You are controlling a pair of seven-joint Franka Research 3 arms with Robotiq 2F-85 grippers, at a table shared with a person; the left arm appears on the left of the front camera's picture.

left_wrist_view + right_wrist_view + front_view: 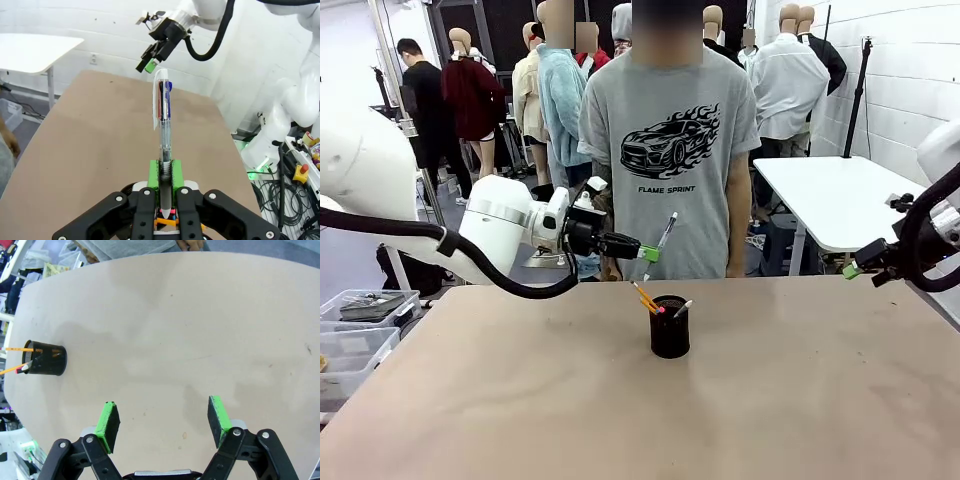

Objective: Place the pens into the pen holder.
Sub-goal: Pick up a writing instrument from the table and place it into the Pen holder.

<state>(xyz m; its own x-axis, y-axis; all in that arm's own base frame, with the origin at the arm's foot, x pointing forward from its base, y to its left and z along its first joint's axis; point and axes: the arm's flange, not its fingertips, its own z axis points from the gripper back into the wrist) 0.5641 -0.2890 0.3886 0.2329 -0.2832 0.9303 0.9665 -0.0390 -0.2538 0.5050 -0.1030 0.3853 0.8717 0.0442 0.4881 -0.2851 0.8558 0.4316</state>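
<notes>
**A:** Start with the front view. Where do things stand?

**B:** The pen holder [669,326] sits mid-desk [620,400], with two yellow-orange pencils [644,297] and a silver-white pen [682,308] already leaning out of it. The left gripper [650,253] hangs above and slightly left of the cup, fingers clenched on the clear-barrelled pen [665,233], which tilts upward toward the person. The right gripper [850,270] waits well off to the side, over the desk's right part.

**A:** And the left wrist view?

**B:** The green fingers [154,172] pinch the pen [163,107] low on its barrel, near the tip end, so most of its length and the clip stick out beyond them. I'd judge it light, stiff and smooth; with that much overhang it could pivot in the pads if it knocks the rim. The orange of the pencils [162,221] peeks out just beneath the fingers, so the holder seems to be below.

**A:** Room to move?

**B:** Plenty, I think. The desk around the cup is bare; the crowding is inside the cup, where the three leaning sticks take up part of the mouth. The cup itself looks light enough to tip if pushed.

**A:** The right wrist view?

**B:** Right gripper [164,421] fingers spread wide, grasping nothing, above bare desk [200,340]. The holder [46,358] stands far off near the desk's edge, the pencils [15,349] poking out.
</notes>
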